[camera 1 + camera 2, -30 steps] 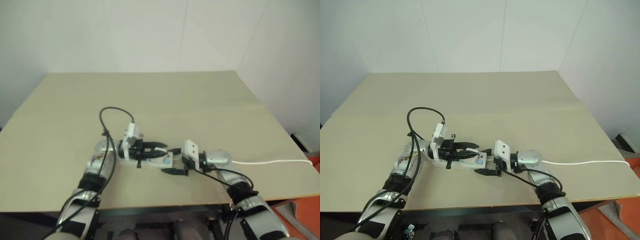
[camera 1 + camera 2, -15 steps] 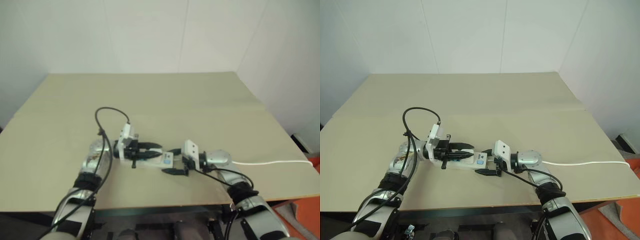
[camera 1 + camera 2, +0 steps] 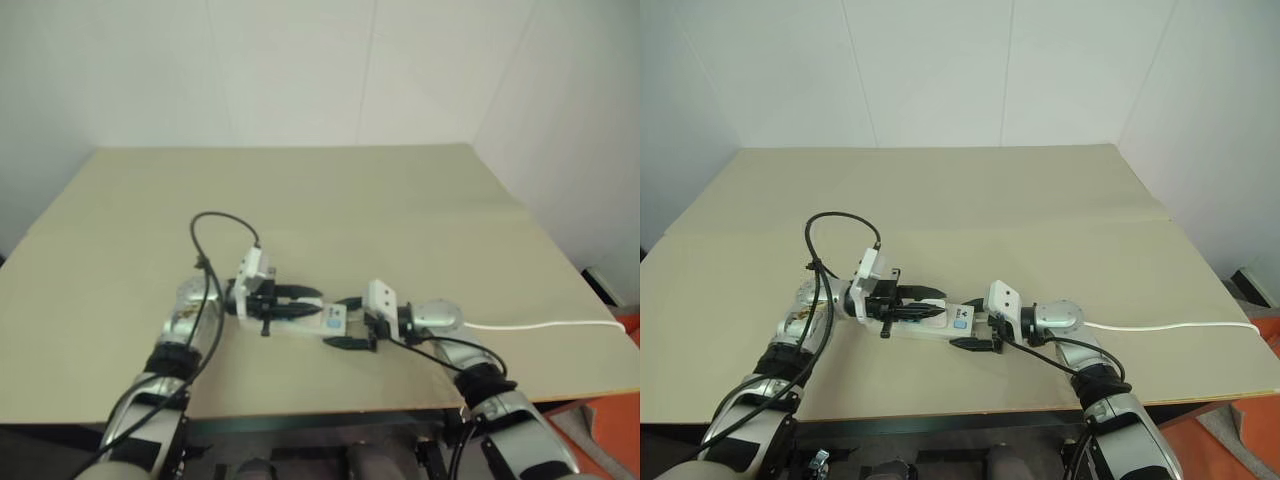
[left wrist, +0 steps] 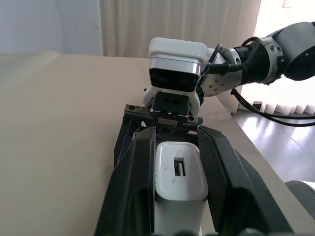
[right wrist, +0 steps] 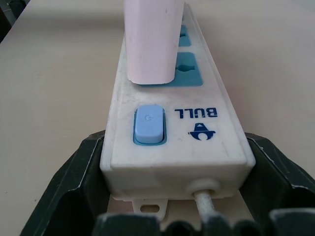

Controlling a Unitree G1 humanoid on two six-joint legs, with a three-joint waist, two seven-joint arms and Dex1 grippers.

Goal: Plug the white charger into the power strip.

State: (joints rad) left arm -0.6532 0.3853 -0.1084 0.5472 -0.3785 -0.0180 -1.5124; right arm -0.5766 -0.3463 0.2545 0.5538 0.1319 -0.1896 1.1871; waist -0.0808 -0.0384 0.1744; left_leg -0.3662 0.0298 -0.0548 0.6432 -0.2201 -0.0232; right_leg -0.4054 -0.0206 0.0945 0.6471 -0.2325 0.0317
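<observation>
White cube-shaped charger [image 4: 180, 184] stands seated in your long white power strip [image 5: 173, 118], left jaws clenched on it, right jaws grasping the strip's end; you have yet to release.

one power strip [image 5: 170, 128] lies on one table [image 3: 1040, 200], and one white charger [image 4: 179, 174] stands on it. the strip's face shows one blue switch [image 5: 148, 123] and at least two blue socket faces [image 5: 187, 71]; the charger hides part of the row, so the full count cannot be told. one thin white cable [image 3: 1170, 325] runs from the strip. two grippers are in view, the left gripper [image 3: 925, 305] and the right gripper [image 3: 975, 333].
</observation>
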